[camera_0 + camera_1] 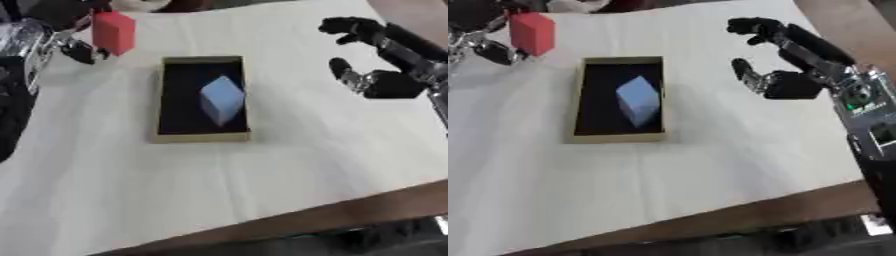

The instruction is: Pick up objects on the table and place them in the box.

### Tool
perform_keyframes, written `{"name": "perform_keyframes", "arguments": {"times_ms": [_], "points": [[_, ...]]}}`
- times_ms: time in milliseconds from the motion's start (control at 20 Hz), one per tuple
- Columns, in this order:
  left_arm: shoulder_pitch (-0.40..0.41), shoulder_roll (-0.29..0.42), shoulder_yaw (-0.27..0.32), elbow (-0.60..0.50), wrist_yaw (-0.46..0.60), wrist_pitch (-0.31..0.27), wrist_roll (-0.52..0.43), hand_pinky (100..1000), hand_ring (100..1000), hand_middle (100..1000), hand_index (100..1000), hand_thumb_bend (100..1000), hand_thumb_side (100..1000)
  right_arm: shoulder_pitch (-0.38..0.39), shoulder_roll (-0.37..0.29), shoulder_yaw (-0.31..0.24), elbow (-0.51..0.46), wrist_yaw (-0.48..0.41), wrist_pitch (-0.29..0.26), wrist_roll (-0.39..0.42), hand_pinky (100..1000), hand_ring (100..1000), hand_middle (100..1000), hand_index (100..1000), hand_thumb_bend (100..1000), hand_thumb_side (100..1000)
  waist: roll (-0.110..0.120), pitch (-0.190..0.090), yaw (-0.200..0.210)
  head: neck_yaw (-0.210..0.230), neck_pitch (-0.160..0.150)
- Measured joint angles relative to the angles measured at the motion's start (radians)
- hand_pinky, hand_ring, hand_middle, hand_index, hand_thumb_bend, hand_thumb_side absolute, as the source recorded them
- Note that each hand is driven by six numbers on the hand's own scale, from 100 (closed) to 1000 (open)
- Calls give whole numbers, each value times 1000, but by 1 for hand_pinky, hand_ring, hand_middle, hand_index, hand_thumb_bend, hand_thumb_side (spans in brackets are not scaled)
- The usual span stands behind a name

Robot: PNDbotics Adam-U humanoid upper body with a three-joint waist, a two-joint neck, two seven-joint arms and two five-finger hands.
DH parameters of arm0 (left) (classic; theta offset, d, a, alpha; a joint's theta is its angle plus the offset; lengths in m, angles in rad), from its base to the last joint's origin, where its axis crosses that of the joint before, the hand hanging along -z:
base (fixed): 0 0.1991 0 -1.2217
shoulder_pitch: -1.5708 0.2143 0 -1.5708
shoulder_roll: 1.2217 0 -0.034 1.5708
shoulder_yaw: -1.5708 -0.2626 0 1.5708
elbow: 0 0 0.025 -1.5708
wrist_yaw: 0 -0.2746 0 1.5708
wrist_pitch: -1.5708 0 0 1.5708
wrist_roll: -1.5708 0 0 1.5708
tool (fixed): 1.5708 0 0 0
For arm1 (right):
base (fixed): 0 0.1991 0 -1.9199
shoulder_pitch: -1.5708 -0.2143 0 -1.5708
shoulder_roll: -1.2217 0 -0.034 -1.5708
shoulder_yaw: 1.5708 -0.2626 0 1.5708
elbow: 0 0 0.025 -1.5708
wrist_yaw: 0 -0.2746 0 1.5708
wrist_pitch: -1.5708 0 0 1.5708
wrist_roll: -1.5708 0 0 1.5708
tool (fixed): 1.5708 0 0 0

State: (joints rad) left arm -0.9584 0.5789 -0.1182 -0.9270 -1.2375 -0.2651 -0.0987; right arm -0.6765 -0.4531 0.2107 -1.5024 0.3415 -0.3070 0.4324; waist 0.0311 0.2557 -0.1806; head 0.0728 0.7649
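Fingers of the left hand (79, 49) hold a red block (114, 32) near the desk's (262, 180) far left corner; the right hand (785, 82) hangs spread wide; a blue block (222, 99) lies in the box (202, 136).

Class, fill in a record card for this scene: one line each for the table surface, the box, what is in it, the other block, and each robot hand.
Surface: white cloth-covered table
Box: shallow tan cardboard box with dark interior, open, mid-table
In box: pale blue block, lying tilted
Other block: red block, at the far left, outside the box
Left hand: black robot left hand, fingers curled round the red block
Right hand: black robot right hand, open, right of the box, holding nothing
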Motion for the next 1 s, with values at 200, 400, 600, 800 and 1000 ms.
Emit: {"name": "perform_keyframes", "arguments": {"times_ms": [200, 400, 600, 800, 1000], "points": [[51, 56, -68, -195, 139, -54, -95, 751, 658, 622, 744, 339, 230, 6, 2, -1, 4, 1, -2, -2, 868, 949, 905, 1000, 100, 696, 0, -1, 11, -11, 0], [79, 96, -139, -364, 305, -85, -226, 750, 659, 625, 748, 317, 263, 8, 9, -1, 9, 2, -5, -1, 868, 949, 905, 1000, 100, 699, 0, -10, 16, -19, 0], [83, 106, -205, -451, 449, -94, -354, 749, 662, 630, 751, 319, 284, 8, 13, -1, 10, 6, -8, 1, 868, 950, 905, 1000, 100, 703, 0, -13, 16, -22, 0], [77, 105, -253, -479, 512, -97, -452, 752, 673, 645, 763, 334, 294, 8, 17, -1, 11, 8, -8, 2, 869, 950, 905, 1000, 100, 707, 0, -16, 14, -22, 0], [64, 77, -279, -458, 492, -103, -504, 754, 685, 663, 784, 360, 306, 8, 17, -1, 15, 8, -10, 3, 869, 950, 905, 1000, 100, 711, 0, -20, 14, -22, 0]]}}
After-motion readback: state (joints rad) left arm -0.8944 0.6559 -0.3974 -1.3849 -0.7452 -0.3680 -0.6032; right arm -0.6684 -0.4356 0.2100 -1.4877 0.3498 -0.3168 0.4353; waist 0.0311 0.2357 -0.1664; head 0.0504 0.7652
